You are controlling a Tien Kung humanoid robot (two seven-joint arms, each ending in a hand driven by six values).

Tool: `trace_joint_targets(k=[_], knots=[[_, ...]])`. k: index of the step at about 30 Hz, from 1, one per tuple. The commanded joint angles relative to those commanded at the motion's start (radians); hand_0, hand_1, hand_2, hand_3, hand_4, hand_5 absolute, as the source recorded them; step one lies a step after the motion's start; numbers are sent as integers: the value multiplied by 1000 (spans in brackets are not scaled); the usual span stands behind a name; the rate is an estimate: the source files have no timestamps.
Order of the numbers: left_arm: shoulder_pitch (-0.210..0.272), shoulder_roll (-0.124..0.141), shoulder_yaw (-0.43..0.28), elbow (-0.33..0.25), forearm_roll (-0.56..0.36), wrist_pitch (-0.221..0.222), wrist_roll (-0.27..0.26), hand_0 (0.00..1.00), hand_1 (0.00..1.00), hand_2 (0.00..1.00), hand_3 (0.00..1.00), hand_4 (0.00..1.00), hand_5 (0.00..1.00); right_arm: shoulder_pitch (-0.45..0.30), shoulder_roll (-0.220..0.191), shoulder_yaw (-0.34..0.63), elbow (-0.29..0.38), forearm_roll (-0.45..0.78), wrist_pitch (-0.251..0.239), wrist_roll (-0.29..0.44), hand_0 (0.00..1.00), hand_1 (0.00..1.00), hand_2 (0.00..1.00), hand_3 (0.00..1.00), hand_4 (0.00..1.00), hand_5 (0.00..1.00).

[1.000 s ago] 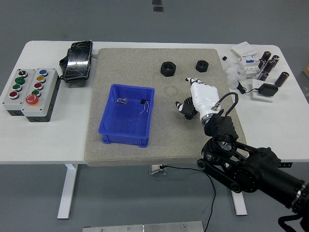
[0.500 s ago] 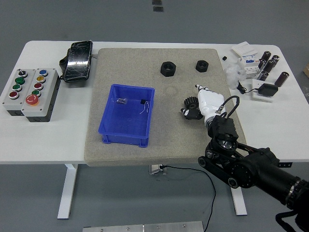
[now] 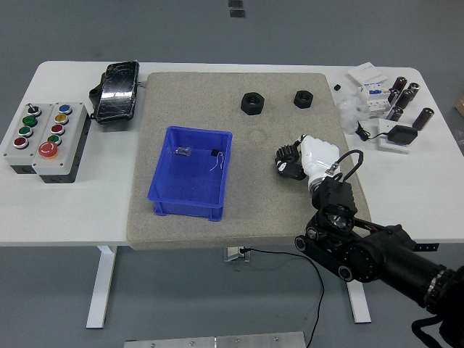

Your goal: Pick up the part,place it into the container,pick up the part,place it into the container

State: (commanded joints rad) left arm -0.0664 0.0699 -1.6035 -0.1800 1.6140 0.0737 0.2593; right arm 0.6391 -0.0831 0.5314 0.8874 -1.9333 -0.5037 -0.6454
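Note:
Two black hex nut parts lie at the back of the grey mat [image 3: 181, 232]: a larger one [image 3: 253, 103] and a smaller one [image 3: 303, 98]. The blue container [image 3: 190, 174] stands left of the mat's centre and holds two small items with a thin wire. My right hand [image 3: 288, 162], white-backed with black fingers, hovers over the mat to the right of the container and in front of the nuts. Its fingers are curled together towards the left, and I can make out a black gear among them. The left arm is out of view.
A grey button box [image 3: 45, 138] sits at the table's left end, with a black pouch [image 3: 116, 90] behind it. Small cylinders [image 3: 406, 98], white boxes and a black adapter [image 3: 401, 135] crowd the right back corner. A cable hangs under the table's front edge.
My right hand has turned and drawn slightly back towards me, and its fingers have gone from spread to curled. The nuts and the container have not moved.

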Motion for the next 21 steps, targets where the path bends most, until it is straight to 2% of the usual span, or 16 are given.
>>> trace_joint_targets(k=[5,6,11,12,17,18,21], knots=[[0,1,5,0,-4,0,-2,628,552,529,605,657,355,0,4,-12,-1,6,-12,0,351,561,537,610,743,381],[0,1,6,0,-5,0,-3,628,552,530,605,656,354,0,4,-14,-1,6,-14,0,343,548,489,578,739,380],[0,0,9,0,-7,0,-4,628,552,530,605,656,354,-1,5,-23,-1,6,-25,0,343,548,489,578,739,380],[0,0,9,0,-8,0,-4,628,552,529,604,654,355,-1,5,-24,-1,5,-28,0,337,532,451,571,684,336],[0,0,11,0,-9,0,-6,628,552,529,604,654,355,-1,4,-27,-2,3,-44,0,337,532,451,571,684,336],[0,1,11,0,-9,0,-6,628,552,529,606,652,354,-1,4,-28,-2,2,-47,0,324,520,450,573,557,237],[1,1,12,0,-9,0,-6,628,552,529,606,652,354,-1,4,-29,-3,-2,-56,0,324,520,450,573,557,237]])
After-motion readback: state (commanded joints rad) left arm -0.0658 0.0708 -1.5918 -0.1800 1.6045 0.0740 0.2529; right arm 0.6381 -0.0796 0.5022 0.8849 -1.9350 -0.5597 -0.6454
